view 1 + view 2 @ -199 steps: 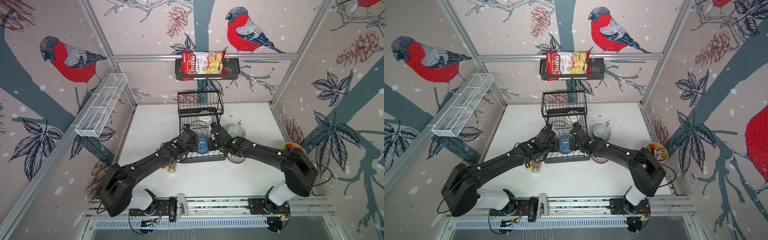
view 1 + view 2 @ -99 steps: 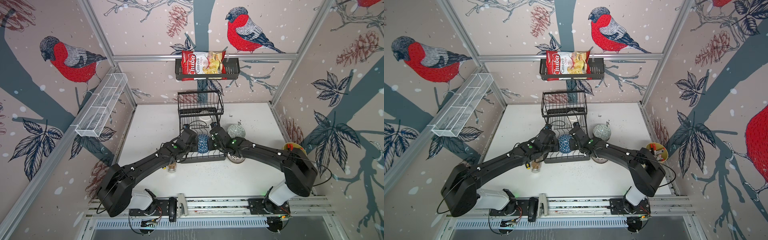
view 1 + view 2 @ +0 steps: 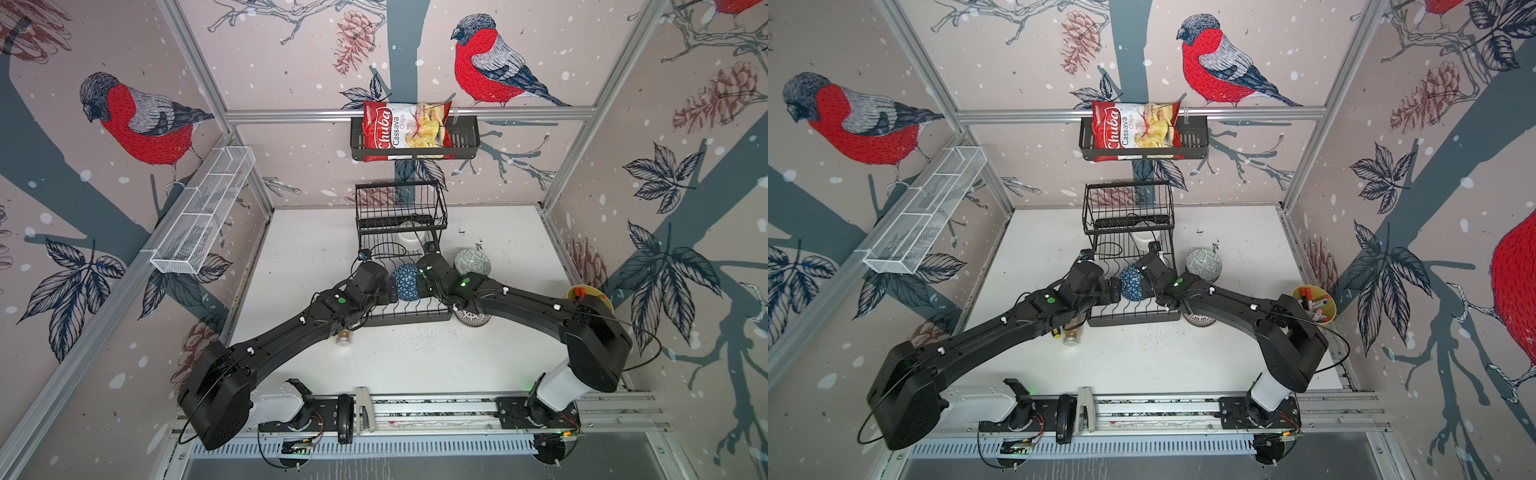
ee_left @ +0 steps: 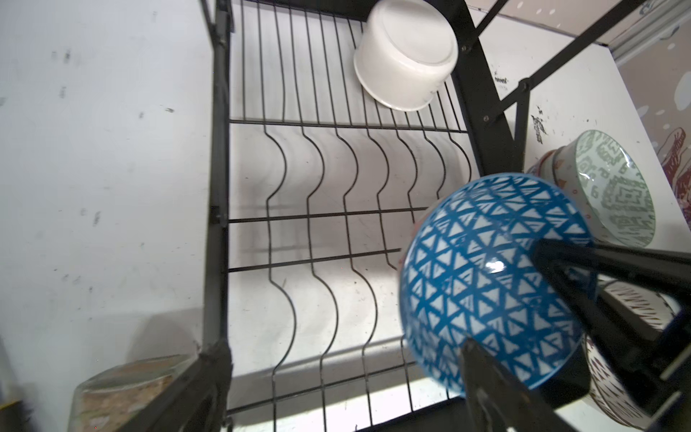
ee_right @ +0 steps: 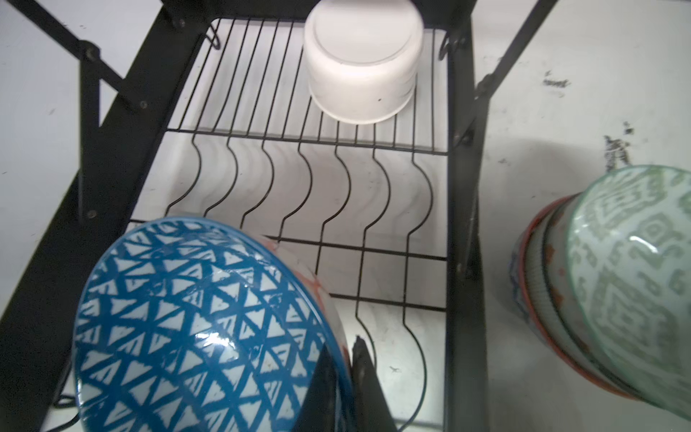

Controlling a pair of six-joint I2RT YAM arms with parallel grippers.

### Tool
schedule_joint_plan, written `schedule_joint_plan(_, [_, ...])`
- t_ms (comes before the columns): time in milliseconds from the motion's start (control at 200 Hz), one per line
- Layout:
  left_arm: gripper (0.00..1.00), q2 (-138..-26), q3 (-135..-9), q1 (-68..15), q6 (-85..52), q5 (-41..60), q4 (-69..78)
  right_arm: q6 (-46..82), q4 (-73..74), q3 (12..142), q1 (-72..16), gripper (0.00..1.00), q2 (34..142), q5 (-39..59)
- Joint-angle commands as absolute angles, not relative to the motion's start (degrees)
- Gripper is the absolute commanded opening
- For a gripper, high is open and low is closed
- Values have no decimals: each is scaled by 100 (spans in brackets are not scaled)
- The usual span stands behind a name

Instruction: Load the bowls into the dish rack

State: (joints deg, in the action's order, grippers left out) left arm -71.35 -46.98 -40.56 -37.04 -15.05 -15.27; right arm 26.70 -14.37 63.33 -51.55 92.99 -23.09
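So the blue bowl is tipped up on edge over the front part of the dish rack lower grid. Its mouth faces back toward the arms, and I can't tell if it touches the wires. Inside it's glossy blue with white triangles, and the outside has a bit of orange. The right gripper is pinching its rim. The left gripper has its fingers spread wide, right at the bowl.

In both top views, the red chips bag carries the words "Chuba Cassava Chips". This bag lies in the black basket on the wall above the dish rack.
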Motion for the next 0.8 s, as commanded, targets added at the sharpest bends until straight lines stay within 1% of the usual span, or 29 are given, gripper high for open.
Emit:
schedule_joint_plan(0, [95, -6930, -4506, -3909, -3752, -1572, -1392, 2588, -1389, 6458, -5210, 0, 9338, -2981])
schedule_joint_plan(285, [95, -6407, -4075, -3522, -3753, -1288, -1309, 2253, -1621, 6836, -5462, 0, 9660, -4567])
schedule_joint_plan(515, [96, -6131, -3889, -3262, -3692, -1096, -1187, 1998, -1728, 7049, -5503, 0, 10036, -5418])
schedule_joint_plan(595, [96, -6106, -3858, -3200, -3675, -1049, -1179, 1961, -1827, 7196, -5520, 0, 10197, -5635])
schedule_joint_plan(795, [96, -6076, -3782, -3154, -3648, -1037, -1106, 1656, -1688, 7366, -5540, 0, 10378, -5736])
